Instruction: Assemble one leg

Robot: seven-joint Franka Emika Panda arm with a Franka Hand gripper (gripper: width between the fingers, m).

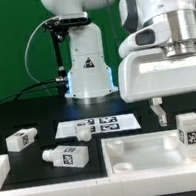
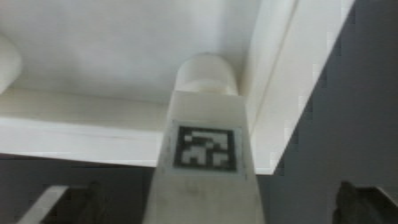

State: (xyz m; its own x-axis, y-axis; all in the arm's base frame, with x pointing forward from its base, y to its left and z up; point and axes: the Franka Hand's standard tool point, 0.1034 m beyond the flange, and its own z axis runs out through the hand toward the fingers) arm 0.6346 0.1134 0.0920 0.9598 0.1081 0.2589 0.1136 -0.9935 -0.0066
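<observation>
A white leg with a black-and-white tag stands upright on the large white tray-shaped part at the exterior view's right. My gripper hangs just above it, open. In the wrist view the leg lies between my two dark fingers, with a gap on each side. Its rounded peg end points down. Three more legs lie on the black table: one at the far left, one in front and one near the marker board.
The marker board lies flat at the table's middle. The arm's white base stands behind it, with a black cable at its side. A green wall closes the back.
</observation>
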